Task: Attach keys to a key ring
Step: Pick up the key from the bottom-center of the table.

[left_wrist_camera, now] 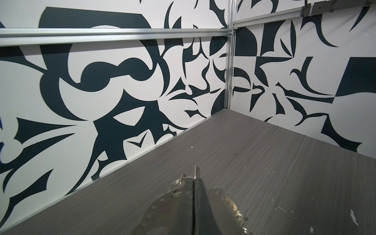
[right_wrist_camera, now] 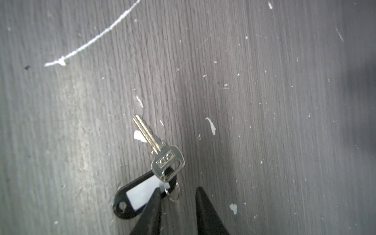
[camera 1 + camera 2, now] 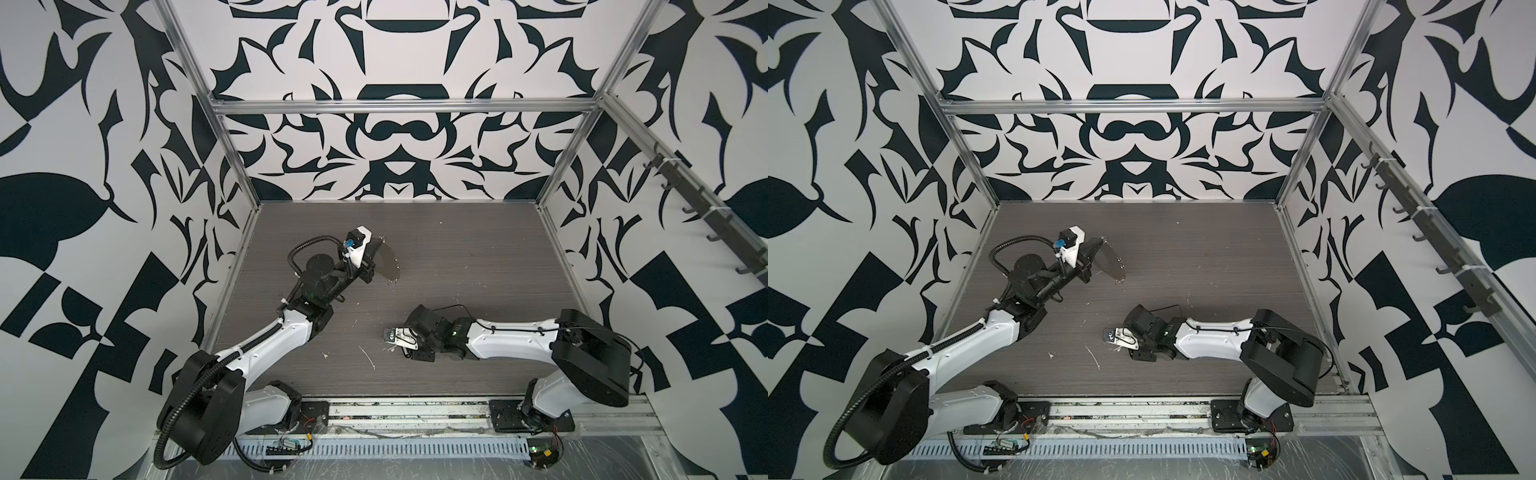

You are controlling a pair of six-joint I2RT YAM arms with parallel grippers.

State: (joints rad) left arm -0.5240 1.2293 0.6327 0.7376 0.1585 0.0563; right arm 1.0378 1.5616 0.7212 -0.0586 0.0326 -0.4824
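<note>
The key ring point(image 3: 390, 262) point(image 3: 1111, 262) is a thin, shiny metal disc with small rings along its rim. It is held on edge above the table at the back left, with my left gripper point(image 3: 372, 261) point(image 1: 195, 180) shut on its rim. In the left wrist view the key ring point(image 1: 162, 205) spreads to both sides of the closed fingers. One bunch of keys point(image 3: 390, 334) point(image 3: 1109, 334) lies on the table near the middle: a silver key point(image 2: 160, 150) joined to a black tag point(image 2: 138, 195) with a white label. My right gripper point(image 2: 179, 189) point(image 3: 395, 337) is low over the bunch. It is open, and the small split ring lies between its fingertips.
A curved white string scrap point(image 3: 368, 357) point(image 2: 91, 38) and white flecks point(image 2: 211, 126) lie on the grey wood-grain table point(image 3: 457, 257). Patterned walls with aluminium frame bars close in three sides. A rail of dark hooks point(image 3: 706, 216) runs along the right wall.
</note>
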